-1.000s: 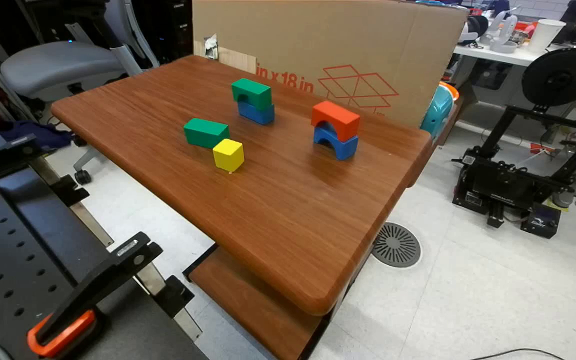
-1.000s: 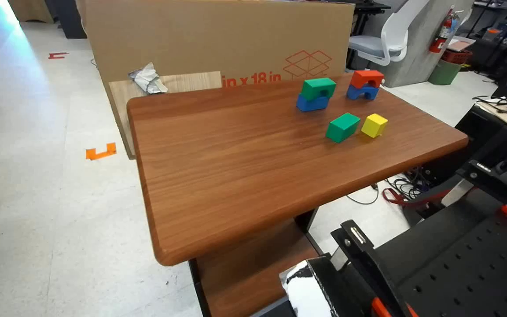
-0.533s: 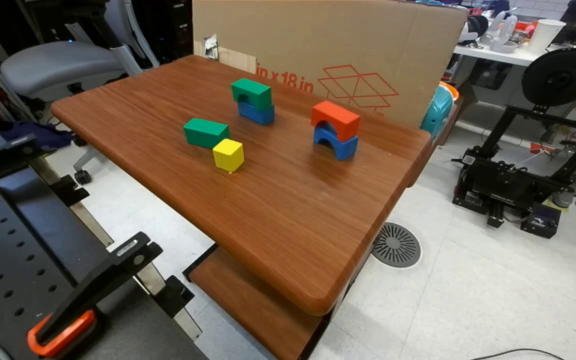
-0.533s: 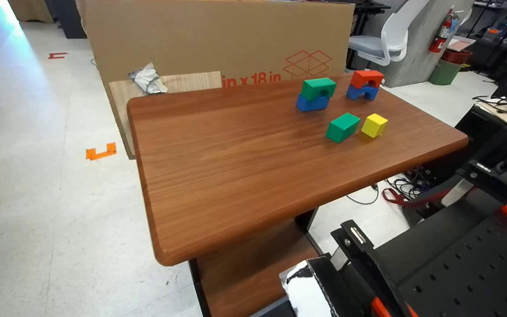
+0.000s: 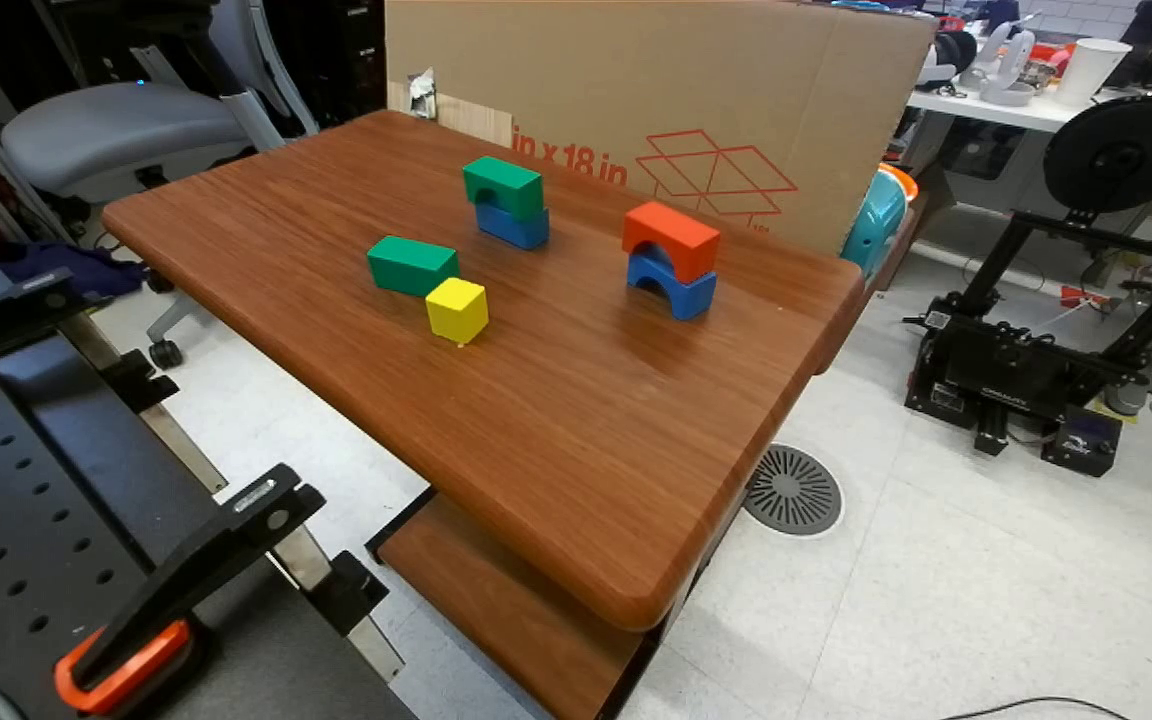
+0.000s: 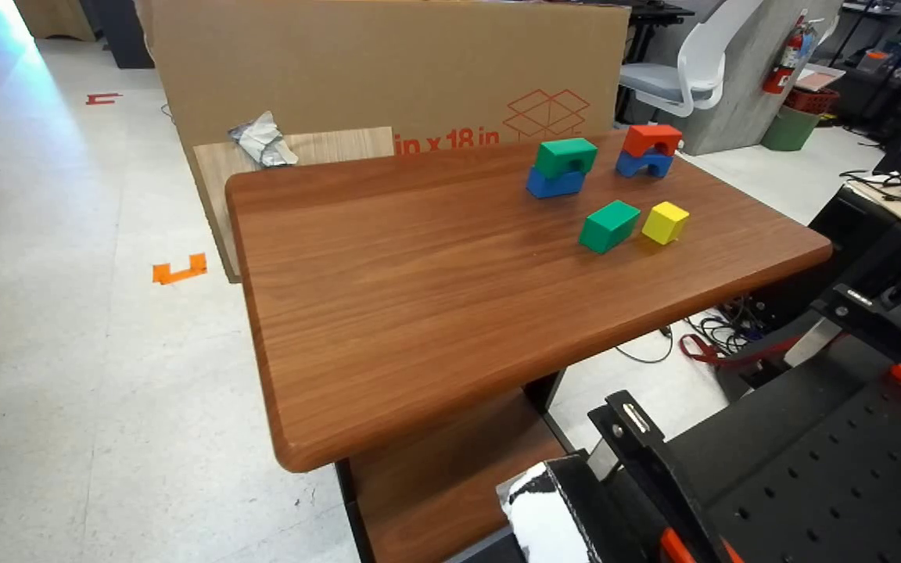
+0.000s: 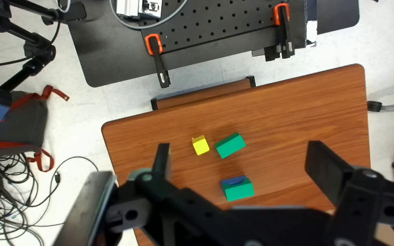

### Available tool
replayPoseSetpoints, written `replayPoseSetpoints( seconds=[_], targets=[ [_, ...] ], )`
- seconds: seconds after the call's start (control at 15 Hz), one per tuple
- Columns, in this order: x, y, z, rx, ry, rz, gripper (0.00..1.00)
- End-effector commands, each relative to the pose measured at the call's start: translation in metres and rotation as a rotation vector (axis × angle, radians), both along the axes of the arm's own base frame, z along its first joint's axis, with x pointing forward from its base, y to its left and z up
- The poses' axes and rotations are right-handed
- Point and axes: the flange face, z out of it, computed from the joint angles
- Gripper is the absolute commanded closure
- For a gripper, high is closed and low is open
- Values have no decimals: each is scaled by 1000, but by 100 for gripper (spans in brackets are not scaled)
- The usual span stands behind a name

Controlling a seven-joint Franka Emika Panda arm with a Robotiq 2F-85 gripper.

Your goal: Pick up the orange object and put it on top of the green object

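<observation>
The orange object (image 5: 673,238) is a small orange-red arch block. It rests on a blue arch block (image 5: 673,287) near the table's back edge, and both show again in an exterior view, the orange object (image 6: 651,138) on top. The wrist view does not show the orange object. The green object (image 5: 412,266) lies flat on the table beside the yellow cube; it also shows in an exterior view (image 6: 609,227) and in the wrist view (image 7: 230,147). My gripper (image 7: 241,159) is open and empty, high above the table, its fingers wide apart. The exterior views do not show it.
The yellow cube (image 5: 457,311) stands close to the green object. A green arch block (image 5: 503,186) sits on a blue block (image 5: 513,227) behind them. A big cardboard box (image 5: 656,110) stands along the brown table's (image 5: 576,400) back edge. Clamps (image 5: 196,580) hold the black bench opposite.
</observation>
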Motion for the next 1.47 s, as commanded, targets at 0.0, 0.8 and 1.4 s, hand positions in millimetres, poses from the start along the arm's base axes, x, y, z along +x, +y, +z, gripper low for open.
replayPoseSetpoints(
  seconds=[0.0,0.8,1.4],
  targets=[
    [22,-6,1,1,-67,-34,0],
    [143,-36,-110,7,-158,-65,0],
    [200,-64,-201,-57,-70,-52,0]
  ],
)
